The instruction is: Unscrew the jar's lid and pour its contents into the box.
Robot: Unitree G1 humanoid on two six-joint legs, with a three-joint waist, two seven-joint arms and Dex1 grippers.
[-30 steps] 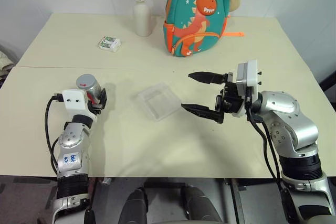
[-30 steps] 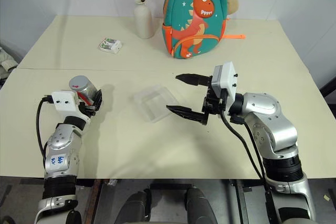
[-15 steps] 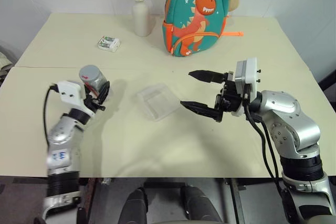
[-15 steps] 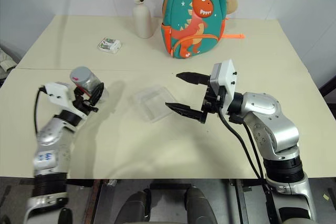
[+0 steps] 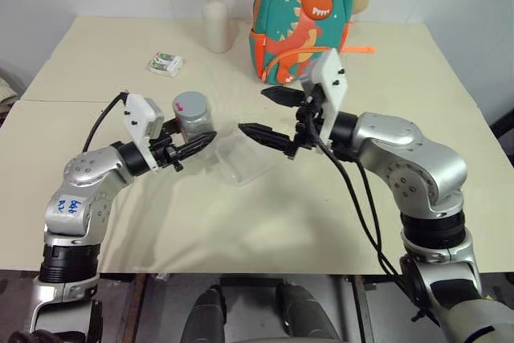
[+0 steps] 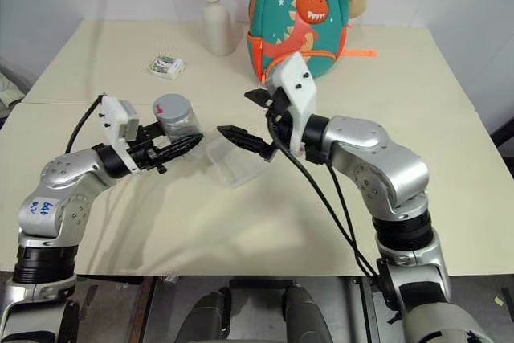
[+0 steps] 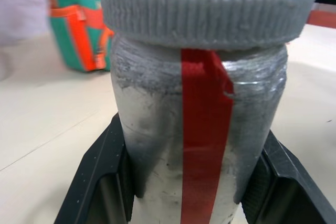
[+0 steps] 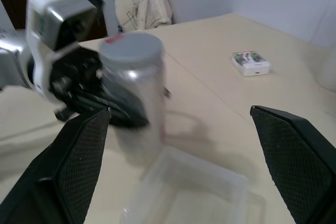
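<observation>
My left gripper (image 5: 205, 132) is shut on the jar (image 5: 195, 120), a silvery-grey cylinder with a red stripe (image 7: 202, 129). The jar is upright, raised off the table (image 5: 265, 222) just left of the box (image 5: 241, 165). Its ribbed grey lid (image 7: 202, 3) with red marks sits on top. Black fingers (image 7: 100, 182) press both sides of the jar's body. My right gripper (image 5: 252, 110) is open and level, pointing at the jar from the right above the clear shallow box (image 8: 194, 192). A small gap separates its tips from the jar (image 8: 134, 93). The contents are hidden inside.
A teal dinosaur backpack (image 5: 301, 22) and a white vase (image 5: 215, 26) with flowers stand at the back of the table. A small white-and-green packet (image 5: 165, 63) lies at the back left. A seam crosses the table's left side.
My left gripper closed on the jar, lifted it and swung it right, toward the box. The right gripper, still open, moved left and up over the box toward the jar.
</observation>
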